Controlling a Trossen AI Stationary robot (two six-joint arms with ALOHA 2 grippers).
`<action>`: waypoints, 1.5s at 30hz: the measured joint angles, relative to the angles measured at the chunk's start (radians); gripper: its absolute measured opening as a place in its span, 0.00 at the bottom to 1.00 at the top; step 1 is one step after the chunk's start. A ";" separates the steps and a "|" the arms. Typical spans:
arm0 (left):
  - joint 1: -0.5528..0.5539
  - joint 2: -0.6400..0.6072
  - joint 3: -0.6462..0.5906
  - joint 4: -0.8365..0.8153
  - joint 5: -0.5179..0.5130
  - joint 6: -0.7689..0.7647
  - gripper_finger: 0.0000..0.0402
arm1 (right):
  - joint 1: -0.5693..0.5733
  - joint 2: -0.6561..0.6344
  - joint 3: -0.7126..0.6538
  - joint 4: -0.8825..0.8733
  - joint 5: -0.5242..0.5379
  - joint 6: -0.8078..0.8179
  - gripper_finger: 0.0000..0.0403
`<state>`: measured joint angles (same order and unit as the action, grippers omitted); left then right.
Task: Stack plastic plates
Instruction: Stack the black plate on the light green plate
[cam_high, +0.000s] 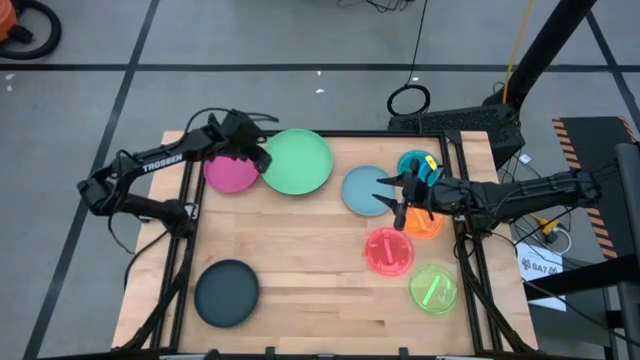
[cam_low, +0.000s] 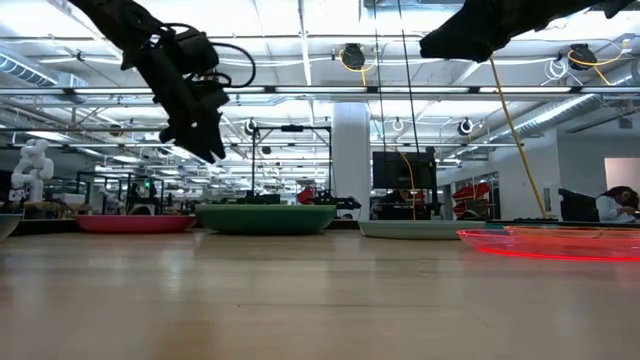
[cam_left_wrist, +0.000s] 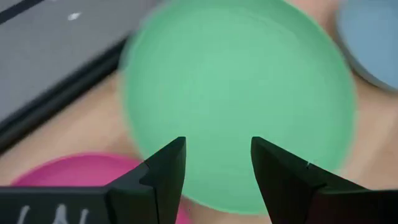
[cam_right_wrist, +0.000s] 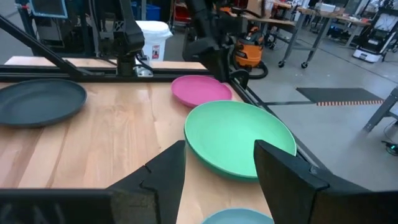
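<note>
- The left gripper (cam_high: 262, 156) is hanging above the table (cam_high: 300, 260) at the edge of the light green plate (cam_high: 297, 161), its two fingers (cam_left_wrist: 166, 177) standing apart with nothing between them.
- From the left wrist view, the light green plate is lying flat right beyond those fingers, with the magenta plate (cam_left_wrist: 74, 171) just beside it.
- The low view is showing this gripper lifted clear of the plates, over the gap between the magenta one and the green one.
- The right gripper (cam_high: 392, 190) is hovering over the near edge of the pale blue plate (cam_high: 362, 190), its fingers (cam_right_wrist: 163, 180) partly open and holding nothing.
- The pale blue plate is sitting just beside the light green plate, toward the table's back.
- A translucent teal plate (cam_high: 414, 162) is lying behind the right arm, and an orange plate (cam_high: 424, 224) is showing partly beneath it.
- A pink plate (cam_high: 388, 250) is resting in front of the orange one, touching or overlapping it.
- A lime plate (cam_high: 433, 289) is sitting nearer the front right corner.
- A black plate (cam_high: 226, 292) is lying alone at the front left, well apart from the others.
</note>
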<state>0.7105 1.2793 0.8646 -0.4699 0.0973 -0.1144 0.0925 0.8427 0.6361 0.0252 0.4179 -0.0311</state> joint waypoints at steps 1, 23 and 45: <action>-0.027 0.000 0.000 -0.002 0.000 0.006 0.47 | 0.000 0.002 0.000 -0.002 0.000 0.006 0.45; -0.349 -0.012 0.000 0.169 0.040 0.313 0.47 | -0.060 0.275 0.064 -0.056 0.089 0.485 0.45; -0.425 -0.473 -0.219 0.206 0.080 0.284 0.47 | -0.058 0.561 0.515 -0.518 -0.035 0.636 0.45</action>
<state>0.2858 0.8060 0.6456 -0.2642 0.1777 0.1699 0.0341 1.4036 1.1508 -0.4931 0.3830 0.6053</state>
